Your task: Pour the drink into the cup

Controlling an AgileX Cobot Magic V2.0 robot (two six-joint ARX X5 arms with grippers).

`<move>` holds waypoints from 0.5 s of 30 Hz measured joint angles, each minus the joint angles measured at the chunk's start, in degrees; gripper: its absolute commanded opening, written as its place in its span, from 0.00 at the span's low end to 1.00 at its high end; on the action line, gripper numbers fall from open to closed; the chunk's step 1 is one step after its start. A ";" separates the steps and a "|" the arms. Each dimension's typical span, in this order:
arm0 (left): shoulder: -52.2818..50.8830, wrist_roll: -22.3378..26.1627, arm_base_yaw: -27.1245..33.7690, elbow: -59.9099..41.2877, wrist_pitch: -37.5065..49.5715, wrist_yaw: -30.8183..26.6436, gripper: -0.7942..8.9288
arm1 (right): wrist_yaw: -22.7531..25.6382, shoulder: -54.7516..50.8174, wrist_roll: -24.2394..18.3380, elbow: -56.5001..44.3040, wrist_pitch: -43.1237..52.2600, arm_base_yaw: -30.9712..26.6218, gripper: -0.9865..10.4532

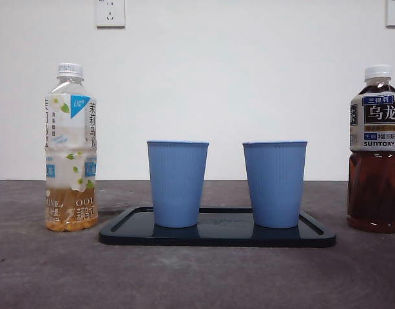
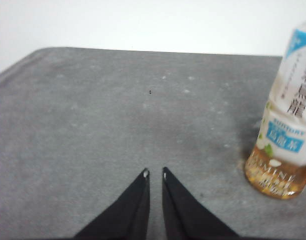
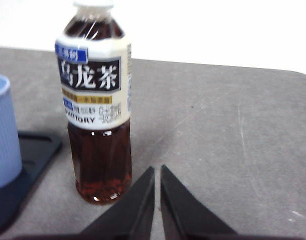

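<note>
Black jaws of the right gripper (image 3: 157, 170) are sitting almost closed, a thin gap between the tips, gripping nothing, just beside the dark oolong tea bottle (image 3: 97, 100). Jaws of the left gripper (image 2: 154, 173) are likewise standing narrow and empty, near the pale jasmine tea bottle (image 2: 287, 120). Both bottles are standing upright and capped on the grey table (image 1: 197, 277), flanking the black tray (image 1: 216, 237), which is carrying the left blue cup (image 1: 177, 183) and the right blue cup (image 1: 274, 184), standing apart
</note>
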 measured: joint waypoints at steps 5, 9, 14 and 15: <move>0.00 2.40 0.00 0.00 0.00 0.00 0.12 | -0.09 0.00 4.76 0.00 0.09 0.00 0.10; 0.00 1.70 0.00 0.00 0.00 0.02 0.12 | -1.25 0.00 7.76 0.00 0.09 0.00 0.10; 0.00 -7.52 0.00 0.00 0.04 0.02 0.10 | -4.76 0.00 9.53 0.00 0.09 0.00 0.10; 0.00 -9.81 0.00 0.00 0.15 0.28 0.10 | -4.87 0.00 10.27 0.00 0.07 0.00 0.10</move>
